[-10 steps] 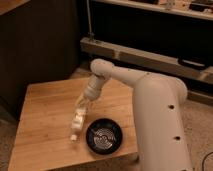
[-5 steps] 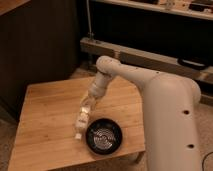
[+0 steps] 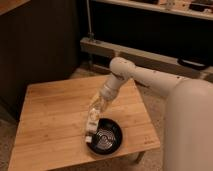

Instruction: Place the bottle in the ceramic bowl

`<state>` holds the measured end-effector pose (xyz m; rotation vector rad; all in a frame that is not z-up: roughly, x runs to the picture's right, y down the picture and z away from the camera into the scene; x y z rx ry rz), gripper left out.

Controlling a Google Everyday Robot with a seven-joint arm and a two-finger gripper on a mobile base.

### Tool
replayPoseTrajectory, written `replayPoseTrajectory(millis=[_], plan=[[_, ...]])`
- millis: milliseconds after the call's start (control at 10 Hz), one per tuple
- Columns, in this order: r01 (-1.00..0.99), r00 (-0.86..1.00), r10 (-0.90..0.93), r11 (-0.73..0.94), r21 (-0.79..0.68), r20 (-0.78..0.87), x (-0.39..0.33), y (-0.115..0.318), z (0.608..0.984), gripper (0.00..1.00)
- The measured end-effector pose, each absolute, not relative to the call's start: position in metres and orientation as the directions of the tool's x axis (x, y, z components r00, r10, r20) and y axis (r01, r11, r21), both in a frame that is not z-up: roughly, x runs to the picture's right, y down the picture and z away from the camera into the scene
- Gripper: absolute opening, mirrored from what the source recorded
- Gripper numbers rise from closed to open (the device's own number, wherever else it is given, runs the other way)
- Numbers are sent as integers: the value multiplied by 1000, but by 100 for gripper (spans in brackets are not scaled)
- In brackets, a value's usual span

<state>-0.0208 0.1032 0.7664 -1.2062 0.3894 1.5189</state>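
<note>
The bottle (image 3: pixel 92 125) hangs steeply tilted at the ceramic bowl's (image 3: pixel 106 138) nine-o'clock rim, its long axis running from about one o'clock down to seven o'clock, lower end at or just over the rim. The hand (image 3: pixel 98 106) grips the bottle by its upper end, so the bottle extends below the hand toward seven o'clock. The bowl's centre lies toward three o'clock from the bottle's lower end. The bowl sits near the five-o'clock corner of the wooden counter (image 3: pixel 50 110).
</note>
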Motion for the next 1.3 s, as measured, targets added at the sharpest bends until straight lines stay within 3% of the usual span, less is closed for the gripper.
replayPoseTrajectory(millis=[200,500,900,1000,1300], plan=[[-881,113,528,-339,-331,-842,-6,111,765,1],[-905,83,545,-308,-292,-834,9,117,759,30],[-869,150,644,-276,-410,-751,-1,114,749,69],[-863,162,648,-273,-425,-744,-2,114,749,73],[-863,162,648,-273,-425,-744,-3,115,749,73]])
